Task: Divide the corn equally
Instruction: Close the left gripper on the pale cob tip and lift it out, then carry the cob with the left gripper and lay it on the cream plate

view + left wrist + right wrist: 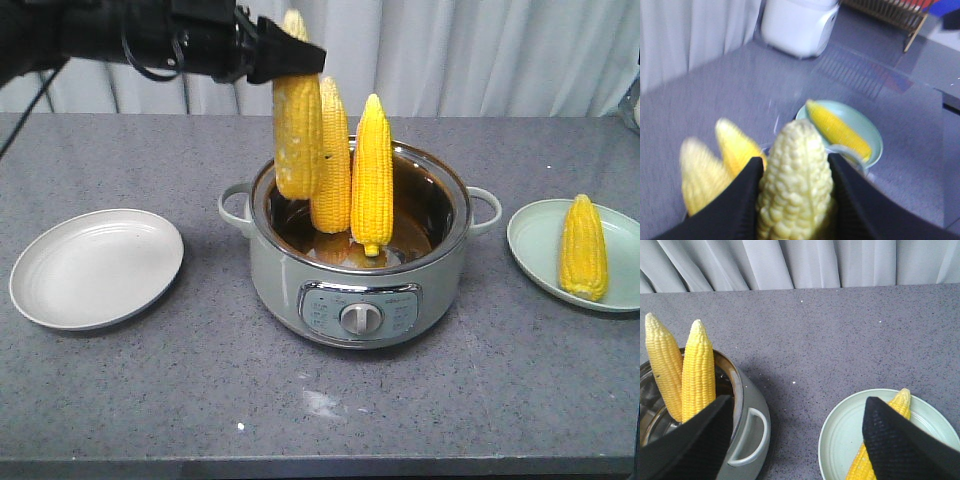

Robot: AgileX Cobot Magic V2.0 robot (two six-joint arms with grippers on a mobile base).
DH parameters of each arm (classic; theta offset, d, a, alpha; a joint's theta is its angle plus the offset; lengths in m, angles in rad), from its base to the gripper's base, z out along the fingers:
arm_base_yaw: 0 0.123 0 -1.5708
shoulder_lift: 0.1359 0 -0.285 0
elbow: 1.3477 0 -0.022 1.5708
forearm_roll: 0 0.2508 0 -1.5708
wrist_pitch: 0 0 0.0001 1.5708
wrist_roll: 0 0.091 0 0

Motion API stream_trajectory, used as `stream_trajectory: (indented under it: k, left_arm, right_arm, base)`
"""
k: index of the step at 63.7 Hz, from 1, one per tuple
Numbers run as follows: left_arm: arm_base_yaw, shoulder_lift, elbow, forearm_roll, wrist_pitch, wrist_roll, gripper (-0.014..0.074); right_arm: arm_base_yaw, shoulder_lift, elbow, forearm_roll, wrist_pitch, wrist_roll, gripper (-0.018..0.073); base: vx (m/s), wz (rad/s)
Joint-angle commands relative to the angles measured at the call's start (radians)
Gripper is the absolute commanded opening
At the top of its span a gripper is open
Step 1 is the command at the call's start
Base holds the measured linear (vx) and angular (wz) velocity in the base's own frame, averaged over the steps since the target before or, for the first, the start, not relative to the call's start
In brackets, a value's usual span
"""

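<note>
Corn counts four in the front view. One cob [298,120] hangs upright over the left rim of the cooking pot [360,270], clenched near its tip by the left gripper [290,58]. Two standing cobs [332,160] [372,175] lean on end inside the pot, and the fourth cob [584,248] lies on the green plate [535,255] at right. A white plate [97,267] sits left of the pot, making two plates on the grey table [200,400]. The left wrist view comes closer: black fingers [740,205] press both sides of the pale held cob, with the standing pair blurred at left and the green plate beyond. Only here do a white appliance [800,25] and a wooden rack [890,15] show at the far side. The right wrist view alone shows the right gripper [799,402], spread wide and grasping nothing, above the table between the pot's handle and the green plate. One finger [900,440] hides the fourth cob's middle part.
</note>
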Motion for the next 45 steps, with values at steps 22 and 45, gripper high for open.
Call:
stream_trajectory:
  k: [22, 45]
  left_arm:
    - [0.097, -0.291, -0.090, 0.617, 0.133, -0.352, -0.0008]
    - [0.100, -0.259, 0.004, 1.080, 0.189, -0.674, -0.0007]
  right_arm:
    - [-0.005, -0.028, -0.029, 0.040, -0.048, 0.004, 0.0528]
    - [-0.005, -0.028, -0.029, 0.041, -0.045, 0.004, 0.0528]
  base:
    - [0.00, 0.00]
    - [0.00, 0.00]
